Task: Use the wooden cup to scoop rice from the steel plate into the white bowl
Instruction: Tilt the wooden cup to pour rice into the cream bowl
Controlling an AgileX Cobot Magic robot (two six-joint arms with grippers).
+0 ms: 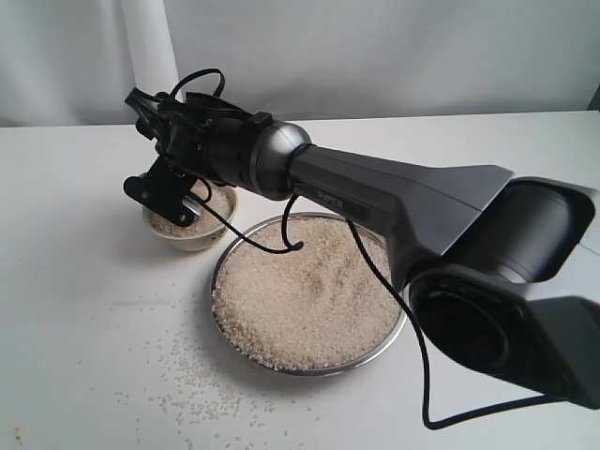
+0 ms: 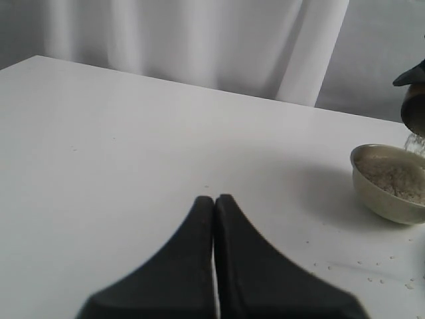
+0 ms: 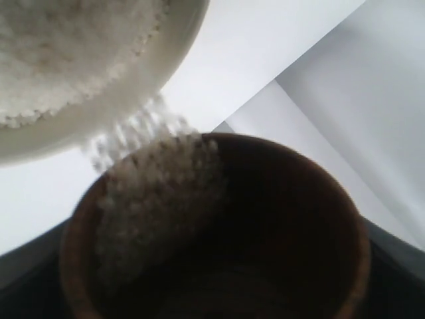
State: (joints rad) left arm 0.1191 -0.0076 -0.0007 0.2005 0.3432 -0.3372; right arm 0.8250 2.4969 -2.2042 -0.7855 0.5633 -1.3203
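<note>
My right gripper (image 1: 167,192) reaches across the steel plate (image 1: 281,367), which holds a wide heap of rice (image 1: 305,295), and hangs over the white bowl (image 1: 190,240). It is shut on the wooden cup (image 3: 299,219), which is tipped at the bowl's rim (image 3: 166,60). Grains (image 3: 139,133) stream from the cup's lip into the bowl, which holds rice (image 3: 60,46). The left wrist view shows the cup (image 2: 415,106) above the bowl (image 2: 382,199) with grains falling (image 2: 415,141). In the exterior view the arm hides the cup. My left gripper (image 2: 214,198) is shut and empty over bare table.
Several spilled grains (image 1: 197,389) lie scattered on the white table in front of the plate and bowl. A black cable (image 1: 412,375) hangs from the right arm across the plate's right side. A white curtain (image 2: 199,40) backs the table's far edge.
</note>
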